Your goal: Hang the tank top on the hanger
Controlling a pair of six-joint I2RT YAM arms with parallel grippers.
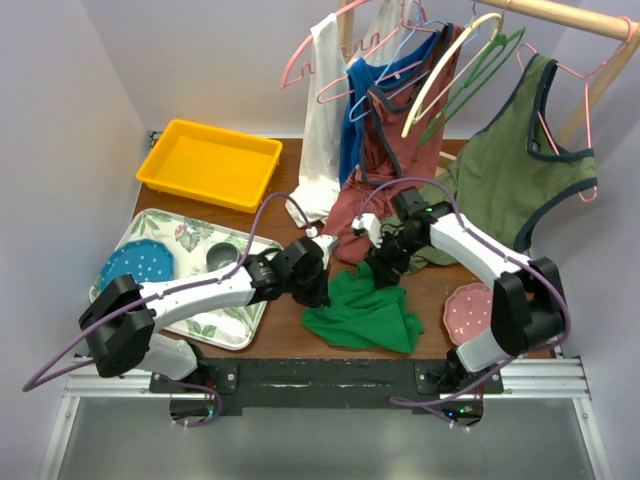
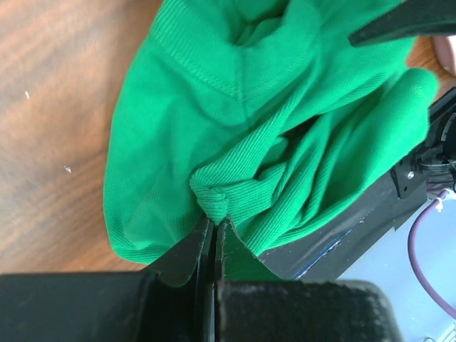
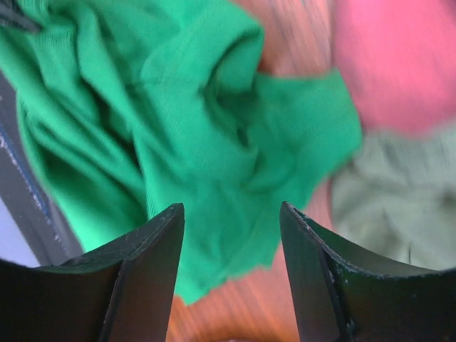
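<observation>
You have one ribbed, crumpled green tank top [image 1: 362,312]: left gripper [image 2: 214,231] pinches its fold, right gripper [image 3: 231,211] spread over it.

No readable text or labels appear anywhere.

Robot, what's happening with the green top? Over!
Left gripper shut on tank top. Right gripper open over it. Hanger at back, crowded by other hangers.

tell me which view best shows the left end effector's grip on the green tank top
Left wrist: the left end effector is shut on a bunched fold of the tank top, close and sharp. Top external shows the crumpled top, but the arm hides the pinch. Right wrist shows only blurred fabric beyond the open right end effector.
</observation>
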